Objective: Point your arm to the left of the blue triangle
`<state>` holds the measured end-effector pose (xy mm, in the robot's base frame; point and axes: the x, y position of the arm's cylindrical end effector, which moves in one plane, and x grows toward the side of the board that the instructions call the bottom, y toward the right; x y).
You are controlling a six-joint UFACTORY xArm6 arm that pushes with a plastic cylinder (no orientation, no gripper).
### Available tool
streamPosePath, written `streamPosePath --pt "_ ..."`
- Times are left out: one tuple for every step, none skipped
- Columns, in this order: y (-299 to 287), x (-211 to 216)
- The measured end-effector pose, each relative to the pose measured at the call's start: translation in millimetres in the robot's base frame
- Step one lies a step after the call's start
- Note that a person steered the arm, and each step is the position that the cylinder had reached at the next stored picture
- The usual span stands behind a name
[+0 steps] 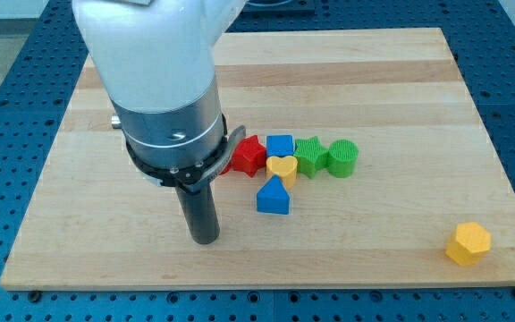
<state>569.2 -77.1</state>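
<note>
The blue triangle (274,196) lies on the wooden board (392,80), just below a cluster of blocks near the middle. My tip (205,240) is at the end of the dark rod, to the view's left of the blue triangle and a little lower, about a block's width or more away and not touching it. The arm's white and grey body (159,80) hangs over the board's left half and hides part of it.
Above the blue triangle sit a red star (248,156), a blue cube (280,146), a yellow heart (282,168), a green star (309,155) and a green cylinder (342,158). A yellow hexagon (468,243) lies at the bottom right corner.
</note>
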Motion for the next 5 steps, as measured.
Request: streamPosePath --pt "0.0 -2.7" --pt "0.2 -9.8" --pt "0.2 -20.3" --pt "0.2 -31.2" --pt "5.5 -34.9"
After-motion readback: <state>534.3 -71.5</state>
